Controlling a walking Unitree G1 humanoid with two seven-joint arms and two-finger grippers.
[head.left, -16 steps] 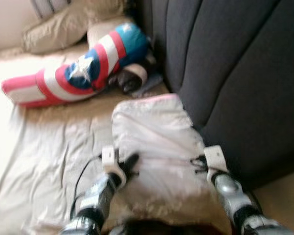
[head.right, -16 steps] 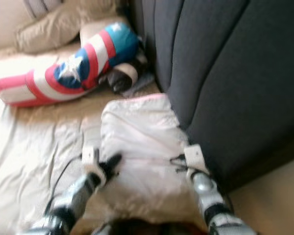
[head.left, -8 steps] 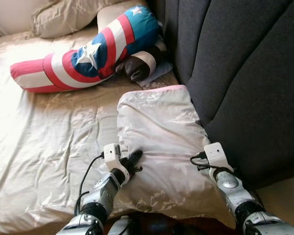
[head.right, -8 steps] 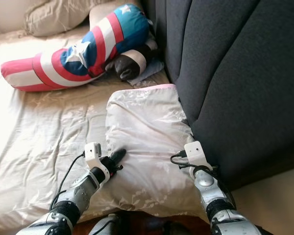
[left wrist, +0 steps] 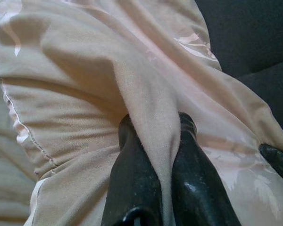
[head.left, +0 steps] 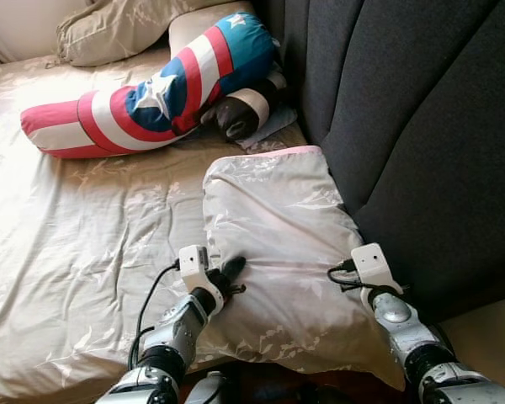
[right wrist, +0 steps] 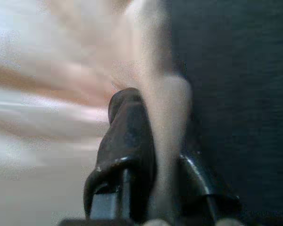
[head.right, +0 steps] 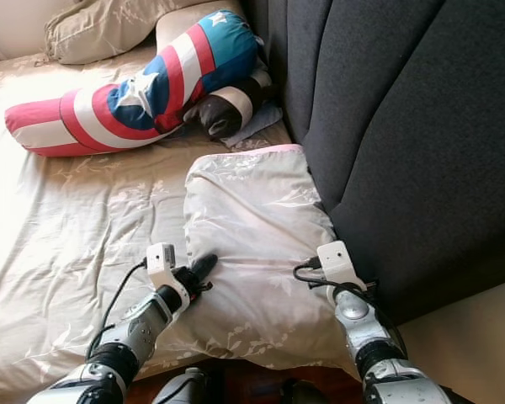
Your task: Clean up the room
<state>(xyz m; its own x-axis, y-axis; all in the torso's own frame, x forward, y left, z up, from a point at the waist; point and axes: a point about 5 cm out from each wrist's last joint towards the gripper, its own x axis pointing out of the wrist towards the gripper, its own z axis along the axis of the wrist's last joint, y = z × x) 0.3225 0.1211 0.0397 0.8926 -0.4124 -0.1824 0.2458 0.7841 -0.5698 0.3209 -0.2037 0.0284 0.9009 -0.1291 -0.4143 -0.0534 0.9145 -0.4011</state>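
Your pillow (head.left: 278,252) lies on the bed (head.left: 84,244), against the dark headboard (head.left: 404,126). Left end effector (left wrist: 153,125) pinches a fold of its case; the right end effector (right wrist: 153,136) appears to pinch the opposite edge — blurred. It's light, floppy, slippery — grip deep at the seams.

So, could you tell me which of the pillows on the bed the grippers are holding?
The pale floral pillow beside the dark headboard; left gripper and right gripper pinch its edges. The stars-and-stripes pillow and beige pillow lie untouched.

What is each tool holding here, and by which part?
Both hold the pale pillow. The left tool pinches a fold of fabric at its left edge; the right tool pinches its right edge, beside the dark headboard.
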